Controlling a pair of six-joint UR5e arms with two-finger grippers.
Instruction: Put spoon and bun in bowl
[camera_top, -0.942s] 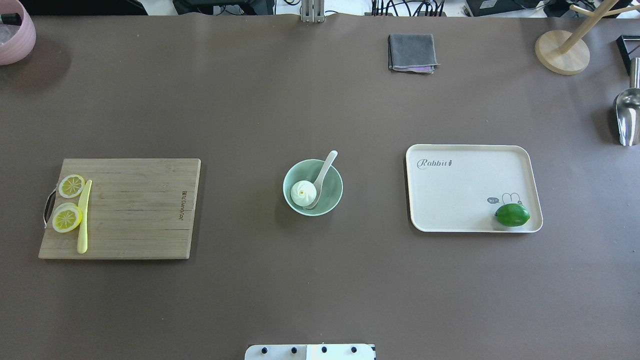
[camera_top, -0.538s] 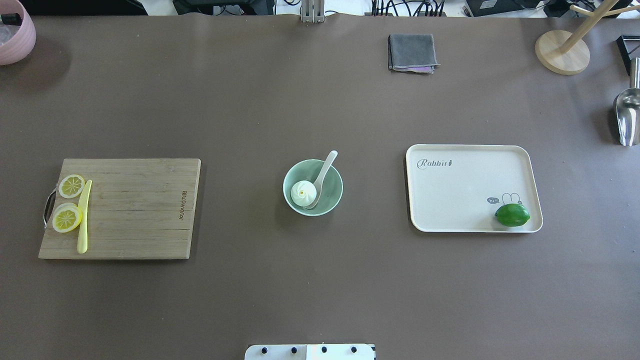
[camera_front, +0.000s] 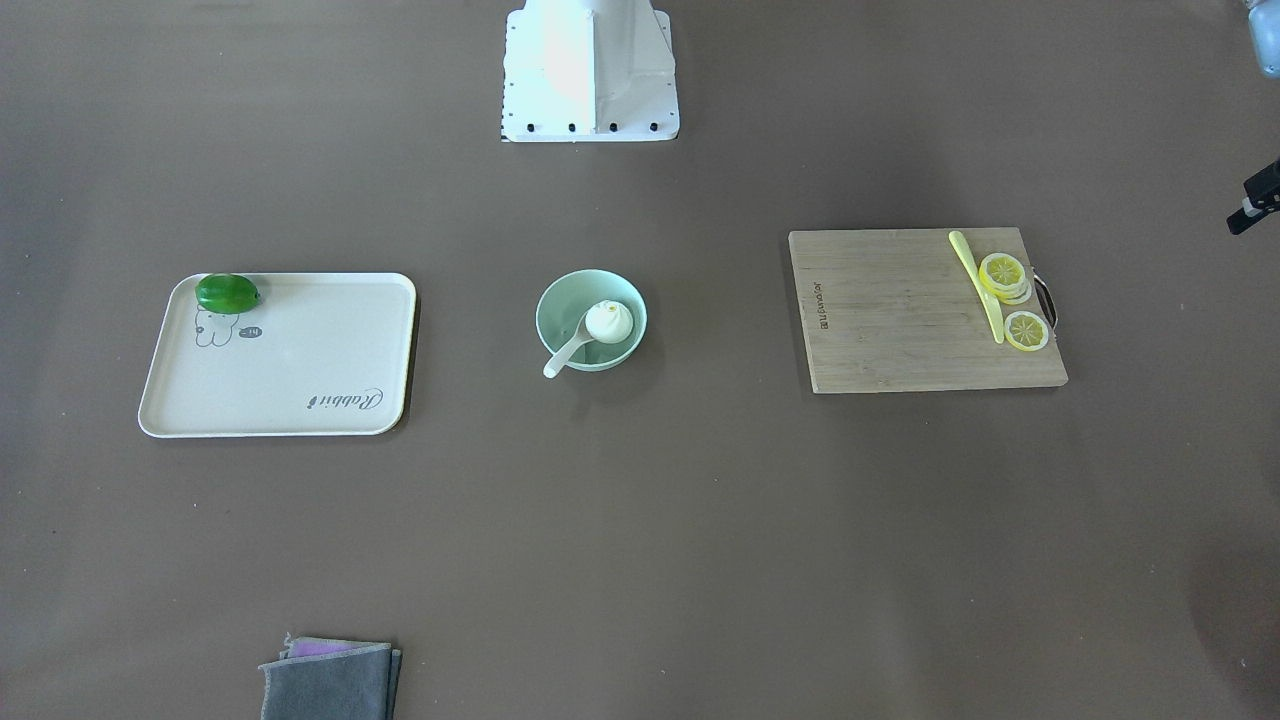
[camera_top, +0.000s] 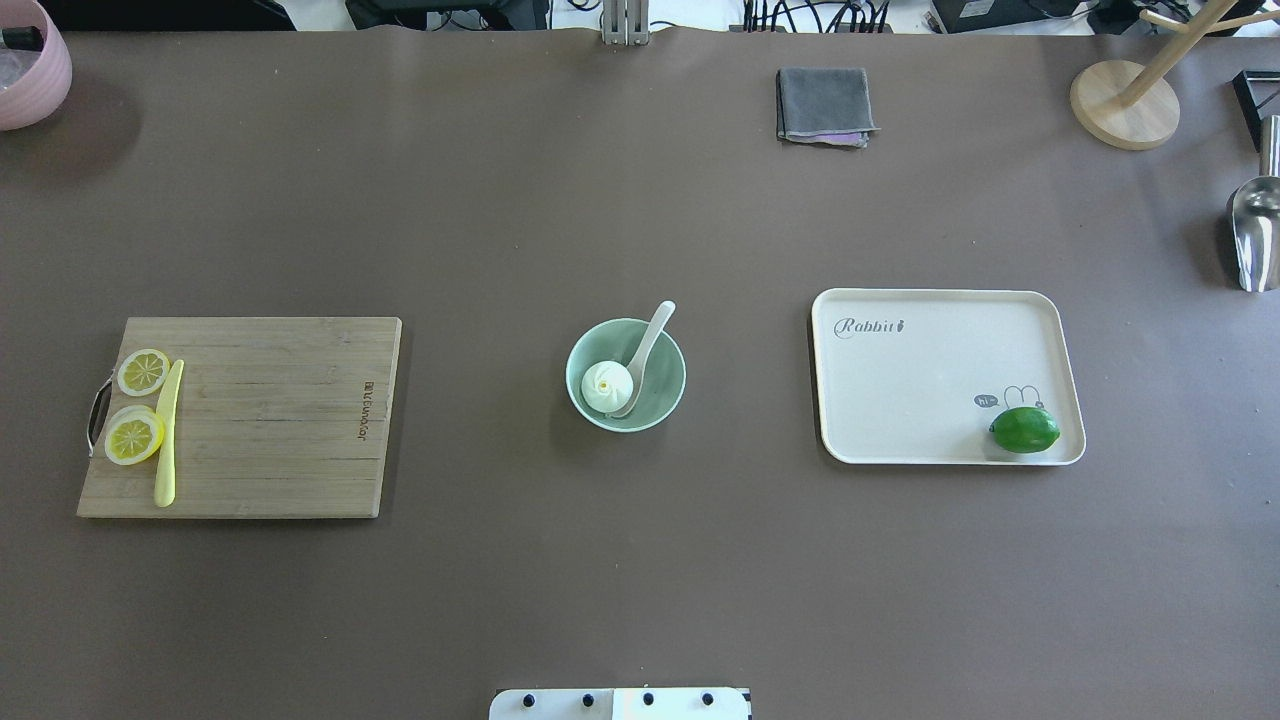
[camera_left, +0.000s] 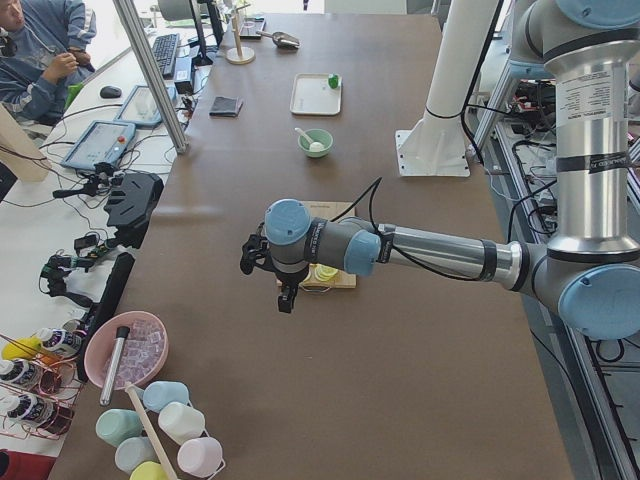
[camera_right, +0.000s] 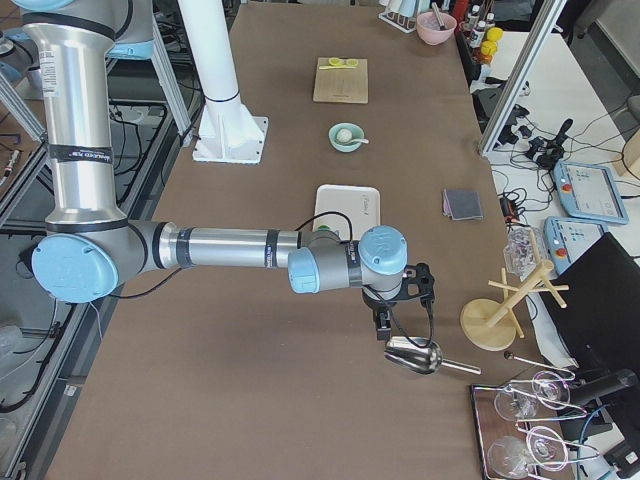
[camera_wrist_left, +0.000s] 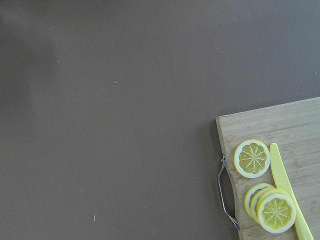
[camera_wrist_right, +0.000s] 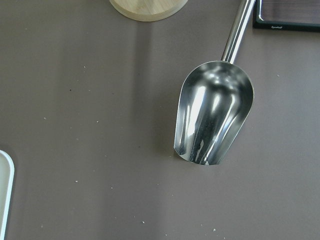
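The mint-green bowl (camera_top: 672, 385) stands at the table's middle and also shows in the front view (camera_front: 558, 303). The white pleated bun (camera_top: 607, 387) lies inside it. The cream spoon (camera_top: 647, 345) has its scoop in the bowl beside the bun, and its handle leans over the far rim. My left gripper (camera_left: 285, 298) hovers far out past the cutting board's handle end. My right gripper (camera_right: 383, 322) hovers over the metal scoop at the other end. Both show only in the side views, and they are open. Nothing shows held.
A wooden cutting board (camera_top: 270, 420) with lemon slices (camera_top: 135, 437) and a yellow knife (camera_top: 166, 440) lies left of the bowl. A cream tray (camera_top: 930, 370) with a lime (camera_top: 1024, 429) lies right. A grey cloth (camera_top: 822, 104), wooden stand (camera_top: 1120, 105), metal scoop (camera_top: 1252, 235) and pink bowl (camera_top: 30, 70) sit along the edges.
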